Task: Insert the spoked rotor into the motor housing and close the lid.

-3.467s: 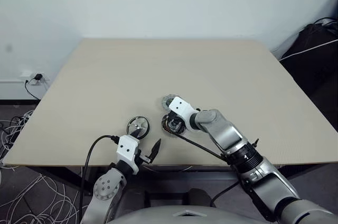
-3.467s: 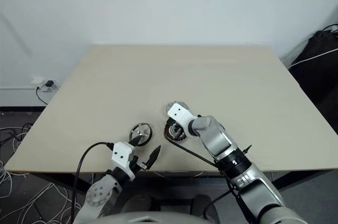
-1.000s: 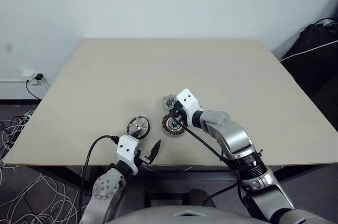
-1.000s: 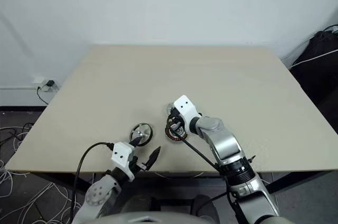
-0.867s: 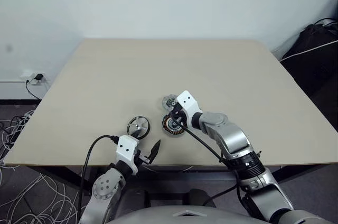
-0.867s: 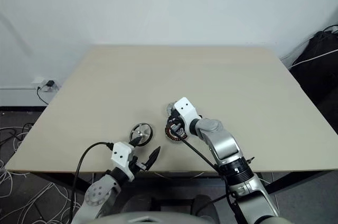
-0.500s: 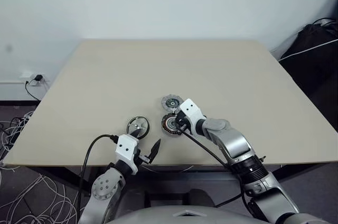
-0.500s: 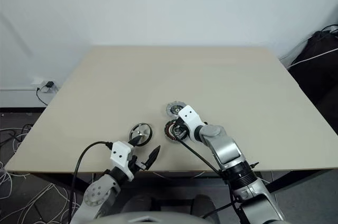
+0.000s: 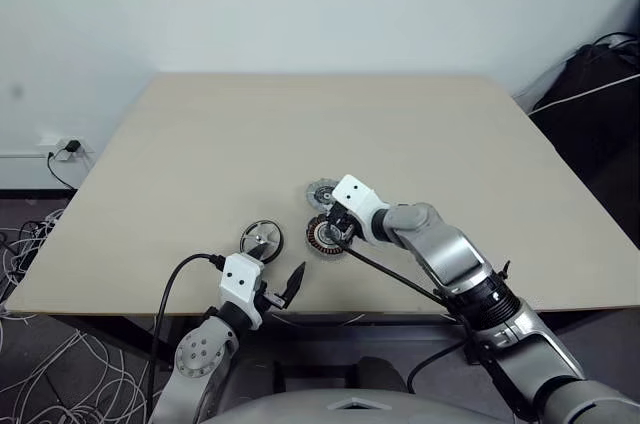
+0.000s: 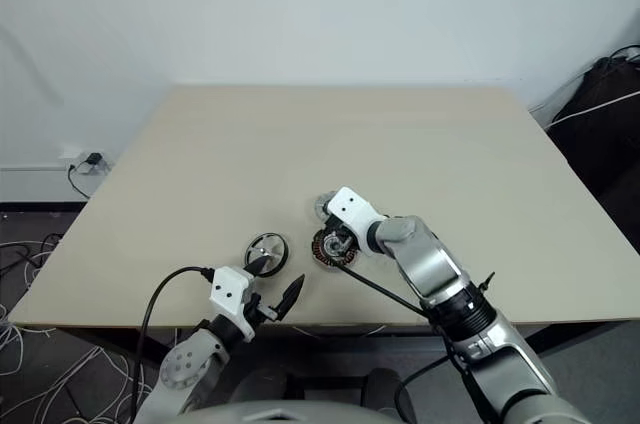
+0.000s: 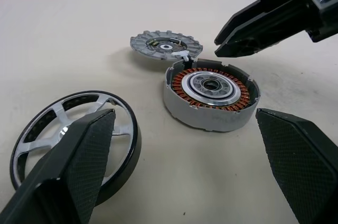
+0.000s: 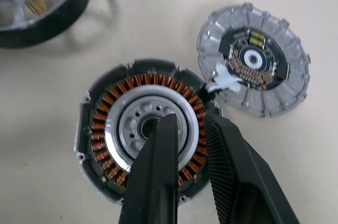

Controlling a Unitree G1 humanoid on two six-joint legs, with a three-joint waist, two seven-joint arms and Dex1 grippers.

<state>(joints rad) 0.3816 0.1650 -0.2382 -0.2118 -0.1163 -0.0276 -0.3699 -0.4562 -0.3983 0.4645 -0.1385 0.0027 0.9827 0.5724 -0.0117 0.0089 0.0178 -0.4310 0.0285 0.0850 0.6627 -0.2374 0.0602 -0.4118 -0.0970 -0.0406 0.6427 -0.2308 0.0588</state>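
motor housing (image 12: 141, 131) lies just under right tool (image 12: 190, 129).

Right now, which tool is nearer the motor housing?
The right tool. It hangs just above the motor housing. The left tool sits back near the table's near edge, beside the spoked rotor.

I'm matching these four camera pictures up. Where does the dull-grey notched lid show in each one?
Left eye view: the dull-grey notched round metal lid lies mid-table, just beyond the copper-wound dark round motor housing.
Right eye view: lid, same spot, partly hidden by the right arm.
Left wrist view: lid.
Right wrist view: lid.
Shared landmark: the housing, next to the lid.
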